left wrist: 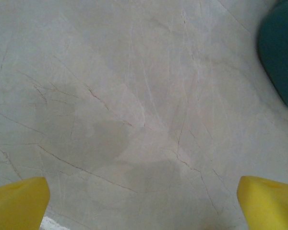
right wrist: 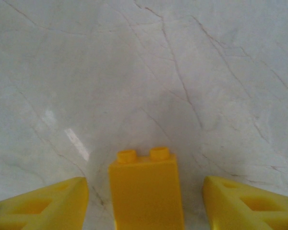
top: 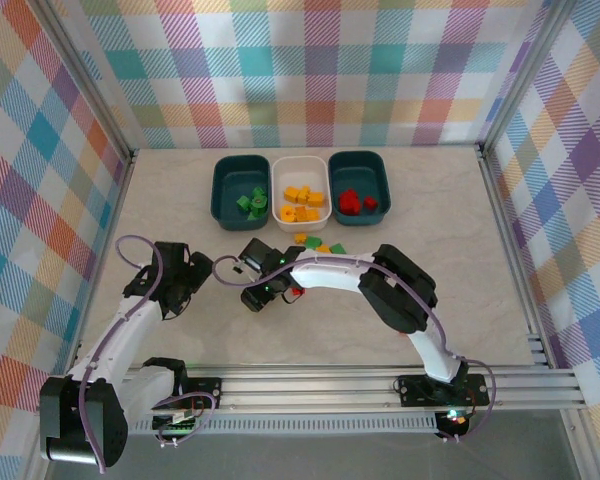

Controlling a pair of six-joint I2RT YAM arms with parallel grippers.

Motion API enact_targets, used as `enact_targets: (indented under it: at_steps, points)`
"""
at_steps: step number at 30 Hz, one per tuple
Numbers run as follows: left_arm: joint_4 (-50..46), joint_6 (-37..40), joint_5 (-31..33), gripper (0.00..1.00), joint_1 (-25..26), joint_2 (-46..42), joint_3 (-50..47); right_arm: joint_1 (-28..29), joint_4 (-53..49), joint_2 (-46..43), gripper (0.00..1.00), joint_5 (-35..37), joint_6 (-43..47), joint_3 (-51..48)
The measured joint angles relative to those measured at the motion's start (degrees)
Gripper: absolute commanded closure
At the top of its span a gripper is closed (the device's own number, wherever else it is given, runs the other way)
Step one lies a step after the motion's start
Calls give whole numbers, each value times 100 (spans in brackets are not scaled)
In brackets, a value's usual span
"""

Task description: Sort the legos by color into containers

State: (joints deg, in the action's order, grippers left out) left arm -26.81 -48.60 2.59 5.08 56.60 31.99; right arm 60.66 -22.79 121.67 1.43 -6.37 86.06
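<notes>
Three containers stand in a row at the back: a teal tub (top: pixel 227 195) with green legos (top: pixel 251 201), a white tub (top: pixel 300 214) with yellow-orange legos (top: pixel 302 203), and a teal tub (top: pixel 378 180) with red legos (top: pixel 352 201). Loose orange (top: pixel 301 238) and green (top: pixel 337 248) legos lie in front of the white tub. My right gripper (top: pixel 262 290) (right wrist: pixel 144 203) is open low over the table, and a yellow brick (right wrist: pixel 146 191) lies between its fingers with a gap on each side. My left gripper (top: pixel 190 277) (left wrist: pixel 144 203) is wide open over bare table.
A small red lego (top: pixel 296 292) lies beside the right wrist. The corner of the left teal tub (left wrist: pixel 281 52) shows at the upper right of the left wrist view. Plaid walls enclose the marble table (top: pixel 450 230) on three sides.
</notes>
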Motion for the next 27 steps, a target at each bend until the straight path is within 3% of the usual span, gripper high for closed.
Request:
enact_targets:
  at_steps: [2,5,7,12,17,21,27]
  points:
    - [-2,4,-22,0,0,-4,0,39,0,11,46,114,0,2]
    - [-2,20,-24,0,0,-17,0,74,-42,33,68,481,-57,15]
    - [-2,22,-37,0,0,-22,-4,111,-87,46,73,815,-144,63]
    - [31,61,-175,0,0,-20,-111,129,-87,-20,76,1375,-293,13]
    - [367,70,-586,0,24,208,-354,-210,-149,-415,76,1449,-391,7]
    - [739,92,-914,0,409,758,-457,-968,-219,-498,76,1453,-535,601]
    - [551,378,-120,1,1399,1460,-39,-2238,-603,487,75,1644,-826,2601]
